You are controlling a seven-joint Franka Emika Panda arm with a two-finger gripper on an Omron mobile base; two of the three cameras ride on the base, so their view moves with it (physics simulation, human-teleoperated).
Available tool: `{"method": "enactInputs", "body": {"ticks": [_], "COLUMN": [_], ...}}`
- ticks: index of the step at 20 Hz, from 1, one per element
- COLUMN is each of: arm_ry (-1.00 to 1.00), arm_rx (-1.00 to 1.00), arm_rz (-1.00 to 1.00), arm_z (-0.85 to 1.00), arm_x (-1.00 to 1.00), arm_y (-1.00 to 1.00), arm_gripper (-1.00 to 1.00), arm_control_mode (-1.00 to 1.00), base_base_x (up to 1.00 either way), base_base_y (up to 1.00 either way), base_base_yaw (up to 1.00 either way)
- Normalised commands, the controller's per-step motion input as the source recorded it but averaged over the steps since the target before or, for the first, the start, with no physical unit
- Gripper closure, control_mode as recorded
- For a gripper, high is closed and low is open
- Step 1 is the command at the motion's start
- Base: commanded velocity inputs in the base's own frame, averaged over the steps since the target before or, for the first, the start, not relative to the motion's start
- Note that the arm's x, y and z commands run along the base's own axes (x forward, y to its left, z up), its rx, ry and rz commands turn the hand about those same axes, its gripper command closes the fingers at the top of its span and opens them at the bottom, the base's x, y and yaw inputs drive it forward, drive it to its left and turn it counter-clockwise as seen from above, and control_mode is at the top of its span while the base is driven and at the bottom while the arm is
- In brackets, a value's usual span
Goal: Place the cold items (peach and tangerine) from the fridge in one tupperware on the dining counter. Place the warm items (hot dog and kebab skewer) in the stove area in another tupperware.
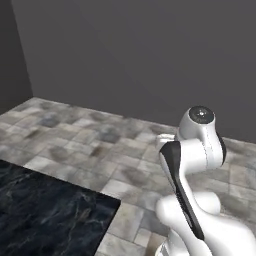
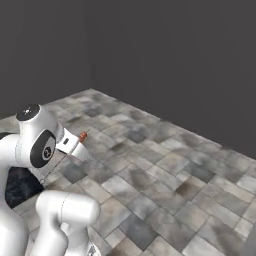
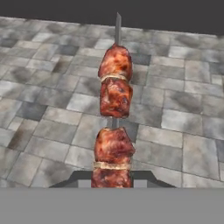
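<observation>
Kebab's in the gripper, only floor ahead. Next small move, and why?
Probably keep the grip and turn the base toward the dark counter, without releasing. The kebab skewer sits clamped in the gripper, pointing out over bare tiled floor; no tupperware is in sight, so letting go here would drop it on the tiles.

Reddish-brown kebab skewer [image 3: 113,127], grey-mottled floor tiles [image 3: 183,118]

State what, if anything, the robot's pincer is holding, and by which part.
The pincer holds the kebab skewer by its near end, at the lowest chunk of meat; the rest of the skewer sticks out ahead over the tiled floor.
</observation>
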Motion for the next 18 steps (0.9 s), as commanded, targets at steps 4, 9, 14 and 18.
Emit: {"method": "enactInputs", "body": {"ticks": [4,9,14,18], "arm_ry": [0.0,0.0,0.0,0.0], "arm_rx": [0.0,0.0,0.0,0.0], "arm_rz": [0.0,0.0,0.0,0.0], "arm_z": [0.0,0.0,0.0,0.0], "arm_x": [0.0,0.0,0.0,0.0], "arm_y": [0.0,0.0,0.0,0.0], "arm_gripper": [1.0,1.0,1.0,1.0], "arm_control_mode": [1.0,1.0,1.0,1.0], "base_base_x": [0.65,0.64,0.68,0.76], "base_base_y": [-0.69,-0.69,-0.67,-0.63], "base_base_yaw": [0.49,0.49,0.49,0.5]}}
